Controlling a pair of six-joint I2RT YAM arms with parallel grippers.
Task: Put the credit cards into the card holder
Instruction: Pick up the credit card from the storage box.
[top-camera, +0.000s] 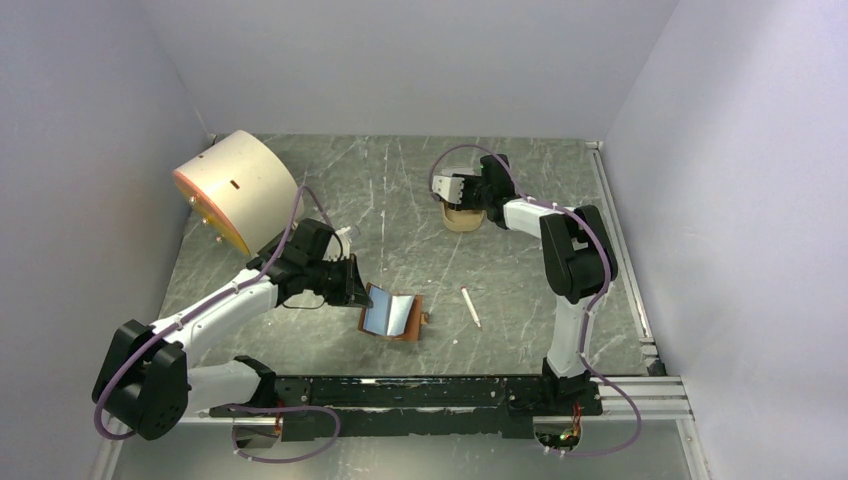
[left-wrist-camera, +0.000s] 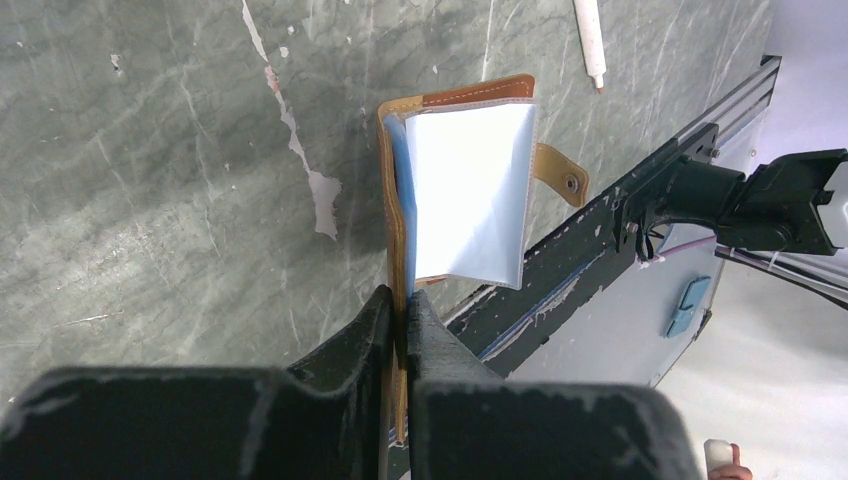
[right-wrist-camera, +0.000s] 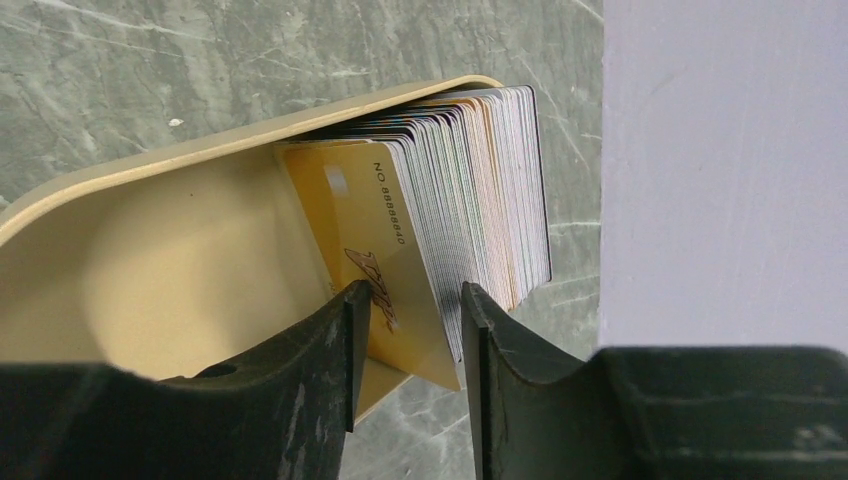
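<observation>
near the bases, the left end effector (left-wrist-camera: 398, 305) is clamped on the edge of the brown card holder (left-wrist-camera: 465, 190), which lies open on the surface. farther off, the right end effector (right-wrist-camera: 412, 300) straddles the front credit cards (right-wrist-camera: 470, 190), which stand on edge in the tan tray (right-wrist-camera: 200, 150); whether it pinches them i cannot tell.

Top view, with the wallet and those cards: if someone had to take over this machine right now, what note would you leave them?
Left hand: shut on the edge of the card holder, held open on the table.
Right hand: straddling the front credit cards standing in the tan tray; firm grip not certain.
Done: holder open; no card seen in it.
Left: lift a card, slide it into the holder, repeat.
</observation>
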